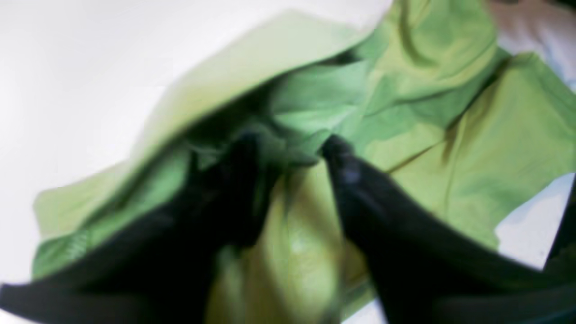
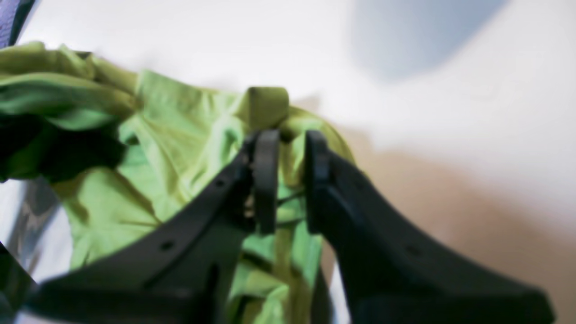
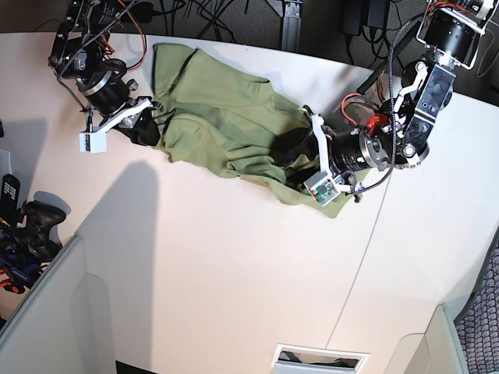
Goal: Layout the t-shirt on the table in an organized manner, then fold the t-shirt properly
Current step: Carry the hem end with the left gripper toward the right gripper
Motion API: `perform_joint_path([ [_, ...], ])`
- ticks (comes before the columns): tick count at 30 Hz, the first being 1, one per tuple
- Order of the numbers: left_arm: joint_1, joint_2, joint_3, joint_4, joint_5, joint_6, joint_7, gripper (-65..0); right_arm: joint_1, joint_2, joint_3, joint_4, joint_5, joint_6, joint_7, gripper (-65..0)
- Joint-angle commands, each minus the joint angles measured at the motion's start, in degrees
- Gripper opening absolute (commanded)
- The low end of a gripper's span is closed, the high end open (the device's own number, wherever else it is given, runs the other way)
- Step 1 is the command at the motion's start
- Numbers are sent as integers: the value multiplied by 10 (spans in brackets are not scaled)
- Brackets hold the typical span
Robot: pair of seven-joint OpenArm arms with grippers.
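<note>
Just one t-shirt; right fingers slightly apart over it, left fingers spread.

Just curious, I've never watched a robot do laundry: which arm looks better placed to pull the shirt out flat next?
Probably the right arm. Its claw is slightly open at an edge of the t-shirt, ready to grab. The left claw has its jaws apart over bunched cloth and would also need to grab first.
</note>
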State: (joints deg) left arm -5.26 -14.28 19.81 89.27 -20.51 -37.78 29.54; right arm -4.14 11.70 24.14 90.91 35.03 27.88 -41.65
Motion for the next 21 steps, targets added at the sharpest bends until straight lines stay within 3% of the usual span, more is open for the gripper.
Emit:
perform_joint_path([
  [1, -11, 0, -3, 9, -18, -10, -14, -322, 6, 6, 3, 10, 10, 2, 11, -537],
  [7, -11, 0, -3, 35, -95, -22, 10, -319, 6, 6, 3, 10, 9, 2, 11, -537],
  [12, -11, 0, -3, 79, -178, -22, 70, -319, 6, 6, 3, 10, -9, 2, 17, -537],
  [21, -13, -20, -3, 141, -181, -22, 71, -319, 6, 6, 3, 10, -16, 2, 18, -537],
])
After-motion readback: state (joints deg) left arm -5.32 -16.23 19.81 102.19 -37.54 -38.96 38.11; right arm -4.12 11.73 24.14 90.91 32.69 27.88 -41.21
